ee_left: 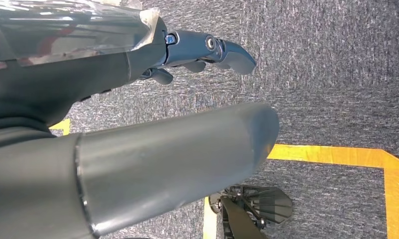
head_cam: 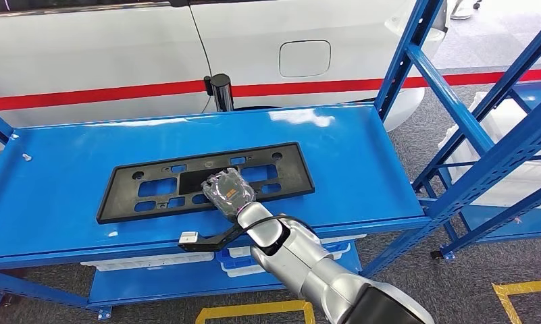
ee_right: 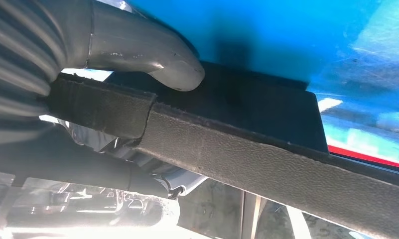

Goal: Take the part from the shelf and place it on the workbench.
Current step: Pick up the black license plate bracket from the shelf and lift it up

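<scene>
1. right hand (head_cam: 228, 191) sits nearest, its silver arm reaching up over the front lip of the blue shelf (head_cam: 51, 196).
2. its thumb (ee_right: 157, 62) lies under the edge of the black part (head_cam: 207, 181) while darker fingers lie over the top face, so the hand is clamped on the part's near long side.
3. the part, a flat black frame with cut-outs, lies along the middle of the top shelf deck, its near edge taken in the grip, apparently because that edge is the only side reachable from the front.
4. left hand (ee_left: 207, 52) hangs over grey carpet and a yellow floor line (ee_left: 332, 154); its fingers look slightly apart with nothing in them.
5. a white car (head_cam: 119, 61) with a red stripe stands just behind the shelf.
6. judgement: the grasp looks made, the lift has not begun, and no counter is visible to receive it.
7. risk: a long thin frame held at one edge may tilt or catch on the shelf uprights.
</scene>
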